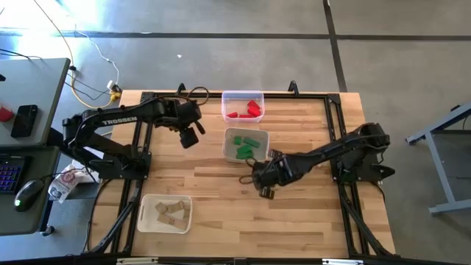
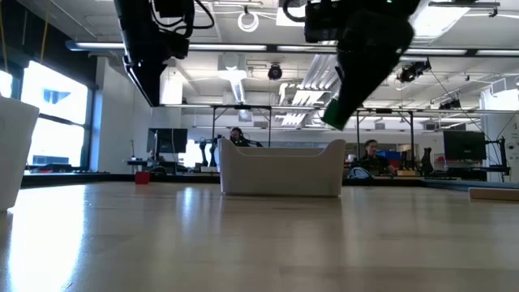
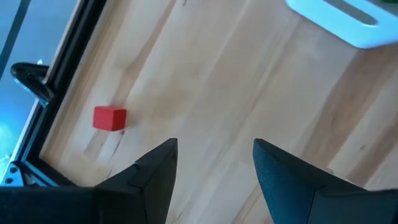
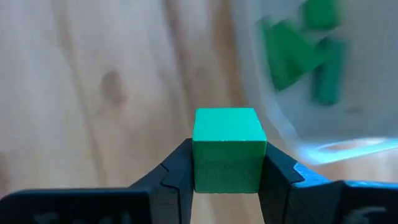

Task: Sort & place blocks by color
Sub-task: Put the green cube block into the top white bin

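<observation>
My right gripper (image 1: 263, 190) is shut on a green cube (image 4: 227, 146), held over the table just on the near side of the clear tray of green blocks (image 1: 246, 145). In the low view the cube (image 2: 332, 113) shows high above the table top. My left gripper (image 3: 214, 165) hangs open over bare wood at the far left, by the table's frame. A red cube (image 3: 110, 118) lies flat on the table a little beyond its fingers. Red blocks lie in the far tray (image 1: 243, 105), and plain wooden blocks lie in the near left tray (image 1: 165, 213). My right gripper pinches the green cube between its two fingers, one finger on each of two opposite side faces (image 4: 200, 158). The fingers slant down from above. The cube is lifted clear of the table, its top face showing past the fingertips.
The black frame rail (image 3: 56, 81) runs close beside the red cube. The green tray's rim (image 4: 323, 149) lies just beyond the held cube. Open wood lies between the trays and along the near right of the table (image 1: 309, 221).
</observation>
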`<move>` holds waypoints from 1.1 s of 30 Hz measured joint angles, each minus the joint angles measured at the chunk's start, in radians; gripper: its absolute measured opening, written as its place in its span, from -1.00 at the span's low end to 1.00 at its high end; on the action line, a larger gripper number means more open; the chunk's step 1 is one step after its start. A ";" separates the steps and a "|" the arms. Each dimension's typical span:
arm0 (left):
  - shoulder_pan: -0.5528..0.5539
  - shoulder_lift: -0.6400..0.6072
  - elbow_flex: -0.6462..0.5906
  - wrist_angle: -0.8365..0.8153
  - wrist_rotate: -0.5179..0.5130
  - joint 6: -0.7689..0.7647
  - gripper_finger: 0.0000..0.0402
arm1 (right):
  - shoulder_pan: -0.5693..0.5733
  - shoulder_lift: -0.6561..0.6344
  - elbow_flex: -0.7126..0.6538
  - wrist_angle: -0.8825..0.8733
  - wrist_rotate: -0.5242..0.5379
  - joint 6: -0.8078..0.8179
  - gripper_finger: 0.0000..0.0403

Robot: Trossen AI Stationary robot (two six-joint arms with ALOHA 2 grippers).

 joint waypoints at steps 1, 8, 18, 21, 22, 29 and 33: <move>0.014 0.000 0.000 0.001 0.000 0.000 -0.02 | -0.012 -0.011 0.000 0.006 0.021 -0.018 -0.49; 0.112 0.000 0.000 0.002 -0.002 0.001 -0.02 | -0.085 -0.077 0.000 0.042 0.133 -0.093 -0.49; 0.282 0.001 0.000 0.075 -0.002 0.023 -0.02 | -0.195 -0.087 0.000 0.133 0.251 -0.151 -0.49; 0.329 0.001 0.000 0.087 -0.002 0.008 -0.02 | -0.227 -0.087 0.000 0.147 0.254 -0.167 -0.49; 0.343 0.001 -0.001 0.088 -0.002 0.008 -0.02 | -0.236 -0.087 0.000 0.155 0.254 -0.169 -0.49; 0.414 0.001 -0.001 0.107 -0.002 0.109 -0.02 | -0.288 -0.087 0.000 0.198 0.246 -0.169 -0.49; 0.431 0.002 -0.001 0.115 0.001 0.159 -0.02 | -0.312 -0.084 0.000 0.232 0.230 -0.169 -0.49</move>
